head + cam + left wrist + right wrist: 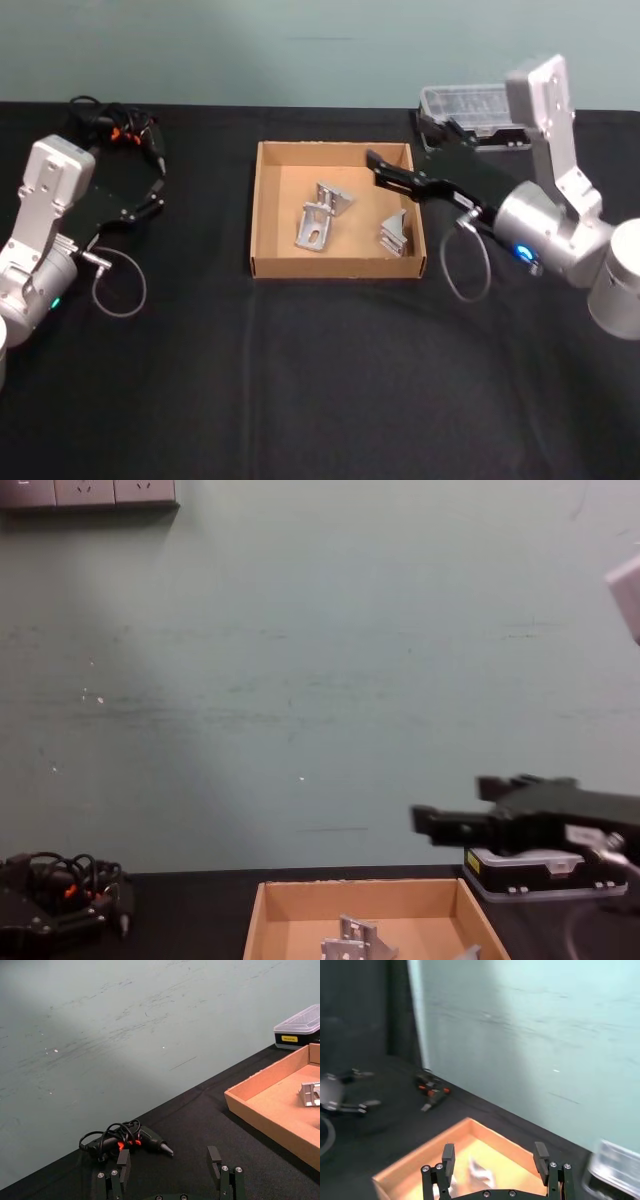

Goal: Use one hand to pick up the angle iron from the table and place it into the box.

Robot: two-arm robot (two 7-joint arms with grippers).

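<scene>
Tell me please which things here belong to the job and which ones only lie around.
For the job: two angle irons, both inside the box; right gripper, open above the box.

Lying about: black tool with cable, plastic case, idle left gripper.

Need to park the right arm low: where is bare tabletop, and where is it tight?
Free: the table in front of the box, and the strip between box and left gripper. Crowded: the far right corner, where the right gripper hangs open over the box beside the plastic case.
</scene>
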